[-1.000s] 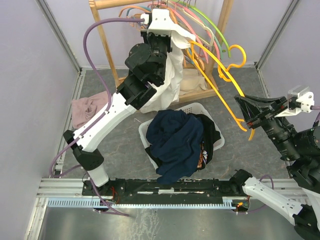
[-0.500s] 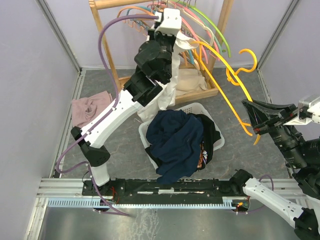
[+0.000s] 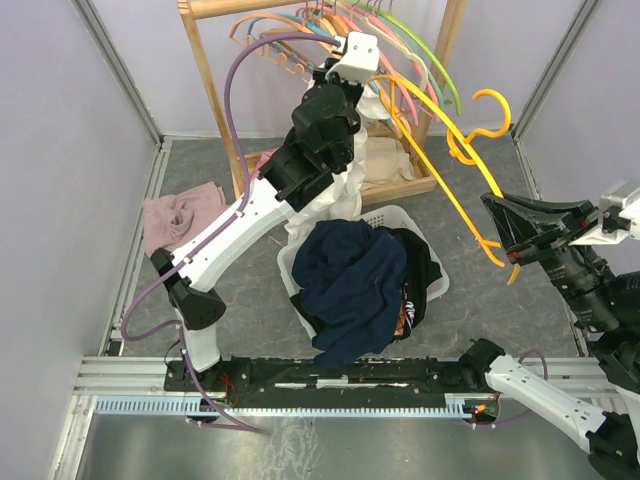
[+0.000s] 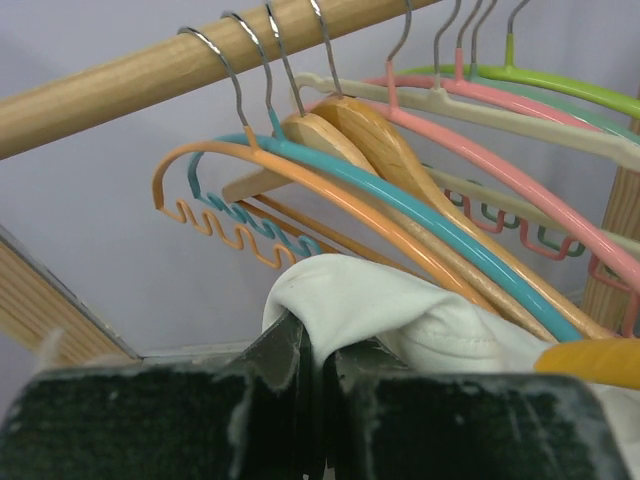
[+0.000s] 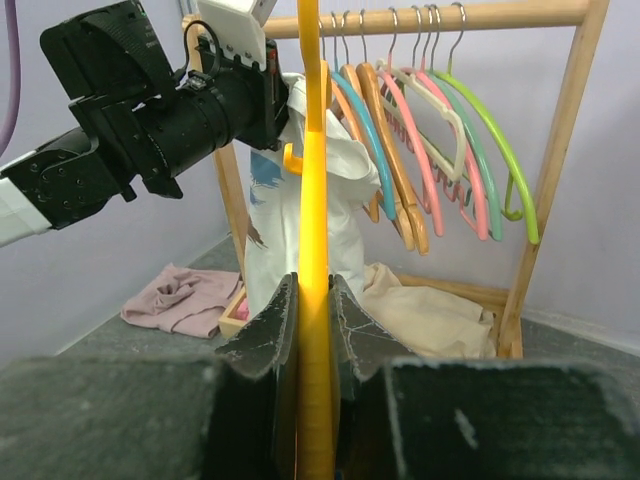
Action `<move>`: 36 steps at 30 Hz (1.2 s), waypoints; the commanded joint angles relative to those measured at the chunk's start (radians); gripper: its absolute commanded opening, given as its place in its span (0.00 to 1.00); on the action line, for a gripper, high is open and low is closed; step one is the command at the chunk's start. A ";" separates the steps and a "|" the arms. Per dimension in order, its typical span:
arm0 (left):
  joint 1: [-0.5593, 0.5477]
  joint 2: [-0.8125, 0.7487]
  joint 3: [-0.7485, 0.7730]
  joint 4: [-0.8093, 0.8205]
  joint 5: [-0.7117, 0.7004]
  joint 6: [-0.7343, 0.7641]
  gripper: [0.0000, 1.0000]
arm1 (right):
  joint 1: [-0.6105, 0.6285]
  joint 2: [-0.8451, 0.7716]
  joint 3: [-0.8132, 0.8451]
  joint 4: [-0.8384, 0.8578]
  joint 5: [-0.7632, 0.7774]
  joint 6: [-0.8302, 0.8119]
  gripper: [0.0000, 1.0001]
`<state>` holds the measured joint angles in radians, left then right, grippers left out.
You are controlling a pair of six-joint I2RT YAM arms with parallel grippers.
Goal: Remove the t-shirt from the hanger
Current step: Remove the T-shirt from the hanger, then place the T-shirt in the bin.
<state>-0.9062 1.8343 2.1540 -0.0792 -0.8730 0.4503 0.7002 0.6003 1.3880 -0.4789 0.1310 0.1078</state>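
The white t-shirt (image 4: 400, 310), pinched by the left gripper (image 4: 310, 350), has been lowered near the wooden rail (image 4: 200, 70) — apparently slipping off the yellow hanger (image 5: 312, 200) clamped by the right gripper (image 5: 312, 300).

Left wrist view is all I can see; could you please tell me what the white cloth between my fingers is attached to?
Observer: The white t-shirt appears to hang behind the bare far end of a yellow hanger, and the right gripper clamps that hanger's near end.
Operator: Thank you. What is below the shirt?
Observer: A white basket heaped with dark clothes sits on the floor right by the shirt's hem.
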 commanded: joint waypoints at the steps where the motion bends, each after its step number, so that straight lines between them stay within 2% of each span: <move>1: 0.007 -0.008 0.079 0.019 -0.043 0.024 0.03 | 0.001 -0.012 0.059 0.052 0.012 0.003 0.02; 9: -0.005 -0.111 0.091 -0.019 0.013 -0.017 0.03 | 0.001 0.036 0.068 0.023 0.190 -0.001 0.02; 14: -0.007 -0.199 0.139 -0.072 0.129 -0.099 0.03 | 0.001 0.060 0.043 0.034 0.279 -0.005 0.02; 26: -0.040 -0.376 0.073 -0.131 0.463 -0.321 0.03 | 0.002 0.089 0.018 0.059 0.286 -0.007 0.02; 31: -0.064 -0.392 0.067 -0.146 0.598 -0.391 0.03 | 0.001 0.098 0.019 0.054 0.285 -0.004 0.02; 36: -0.115 -0.369 0.084 -0.160 0.649 -0.435 0.03 | 0.002 0.095 0.020 0.050 0.288 0.005 0.02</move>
<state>-0.9829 1.4418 2.2295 -0.2497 -0.3325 0.0975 0.7002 0.6933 1.4029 -0.4797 0.4042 0.1078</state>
